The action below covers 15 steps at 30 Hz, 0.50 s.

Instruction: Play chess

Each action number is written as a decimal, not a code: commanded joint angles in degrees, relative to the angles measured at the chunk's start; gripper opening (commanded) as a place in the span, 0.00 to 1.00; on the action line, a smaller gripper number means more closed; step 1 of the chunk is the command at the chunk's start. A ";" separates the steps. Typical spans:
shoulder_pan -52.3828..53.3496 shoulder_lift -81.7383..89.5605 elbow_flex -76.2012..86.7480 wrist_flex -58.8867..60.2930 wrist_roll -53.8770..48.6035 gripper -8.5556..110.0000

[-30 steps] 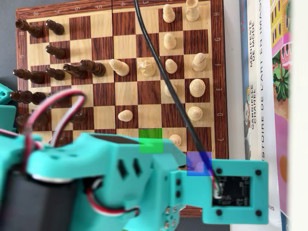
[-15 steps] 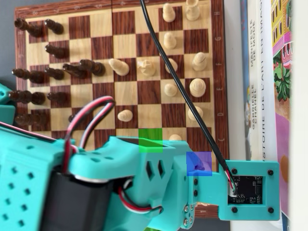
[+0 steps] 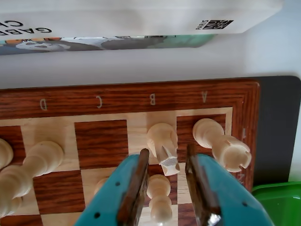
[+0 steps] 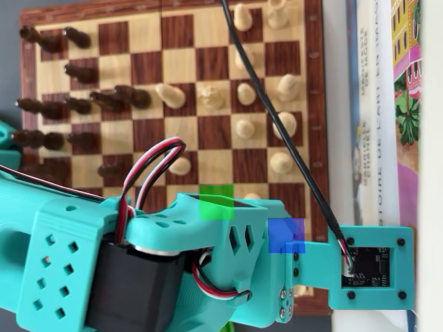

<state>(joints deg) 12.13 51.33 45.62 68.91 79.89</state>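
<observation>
A wooden chessboard (image 3: 117, 100) lies under my gripper (image 3: 167, 151); it also shows in the overhead view (image 4: 180, 69). In the wrist view the teal jaws with brown pads (image 3: 135, 186) are open. They straddle a white pawn (image 3: 160, 193) with a gap on each side. Just beyond the fingertips stands a white knight (image 3: 161, 141) on the B file. A white rook (image 3: 223, 143) stands to its right on the A file. In the overhead view the teal arm (image 4: 208, 249) covers the board's lower part and hides the gripper. Dark pieces (image 4: 83, 104) stand at the left, white pieces (image 4: 246, 93) at the right.
More white pieces (image 3: 40, 162) stand at the left in the wrist view. Books (image 3: 141, 21) lie beyond the board's edge, also at the right in the overhead view (image 4: 381, 104). A green container (image 3: 277, 202) sits at the lower right beside a dark mat (image 3: 277, 122).
</observation>
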 commanded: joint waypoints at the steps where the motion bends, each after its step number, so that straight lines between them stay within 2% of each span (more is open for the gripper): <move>1: -0.35 0.70 -3.43 -0.44 -0.18 0.18; 15: -0.26 -1.58 -4.83 -0.53 -0.09 0.18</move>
<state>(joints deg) 12.22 49.48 44.12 68.91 79.89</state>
